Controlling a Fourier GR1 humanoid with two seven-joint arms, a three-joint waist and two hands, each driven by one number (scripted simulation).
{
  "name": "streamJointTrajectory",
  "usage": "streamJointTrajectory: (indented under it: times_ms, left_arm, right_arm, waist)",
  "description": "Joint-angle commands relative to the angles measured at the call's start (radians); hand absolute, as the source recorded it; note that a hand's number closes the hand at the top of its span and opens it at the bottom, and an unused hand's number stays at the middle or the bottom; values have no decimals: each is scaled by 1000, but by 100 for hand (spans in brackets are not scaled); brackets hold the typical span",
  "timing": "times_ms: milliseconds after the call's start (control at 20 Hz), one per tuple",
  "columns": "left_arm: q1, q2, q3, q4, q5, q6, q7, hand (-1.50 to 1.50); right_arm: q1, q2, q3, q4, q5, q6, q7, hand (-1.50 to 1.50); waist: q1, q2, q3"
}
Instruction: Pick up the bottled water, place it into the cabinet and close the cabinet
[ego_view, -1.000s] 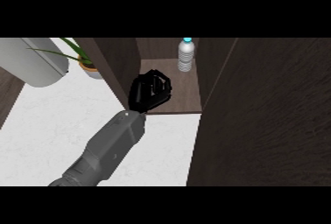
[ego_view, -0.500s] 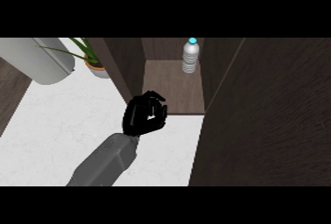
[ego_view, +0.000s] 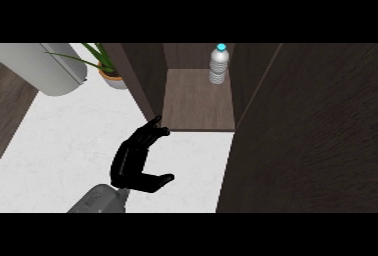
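**One step left: shut the cabinet**

The bottled water (ego_view: 218, 64) stands upright at frame top, deep inside the cabinet (ego_view: 198, 102). Lower centre, the left hand (ego_view: 137, 159) hovers with fingers released, empty, probably freed for the open door (ego_view: 303, 130) at right.

A bottled water (ego_view: 218, 64) stands upright at the back of the dark cabinet shelf (ego_view: 196, 105).

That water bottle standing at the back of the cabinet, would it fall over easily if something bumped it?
Probably. The bottled water stands upright, tall and narrow, so a nudge near its blue cap would likely tip it. Its round body suggests it would roll once down. The cabinet walls close beside it might stop it.
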Motion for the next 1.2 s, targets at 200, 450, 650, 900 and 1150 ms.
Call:
streamJointTrajectory:
  times_ms: [200, 450, 650, 900, 1150]
  left_arm:
    - [247, 233, 36, -260, 8, -34, -26, -150]
    - [328, 346, 113, -331, 26, -31, -42, -150]
    - [384, 439, 158, -368, -3, -20, -75, -150]
    - [464, 493, 173, -430, 0, -54, -101, -150]
    - [492, 547, 199, -494, 18, -61, -80, -150]
  right_arm:
    - [43, -8, 147, -265, 34, -62, 98, 150]
    - [31, 34, 328, -299, 89, -119, 111, 150]
    - [-30, 34, 449, -271, 161, -164, 125, 150]
    - [-149, 33, 607, -259, 200, -239, 158, 150]
    - [-308, 55, 739, -192, 264, -340, 177, 150]
  waist:
    - [8, -1, -1]
    - [7, -3, -3]
    - [9, -4, -4]
    - [9, -8, -5]
    - [7, -14, -7]
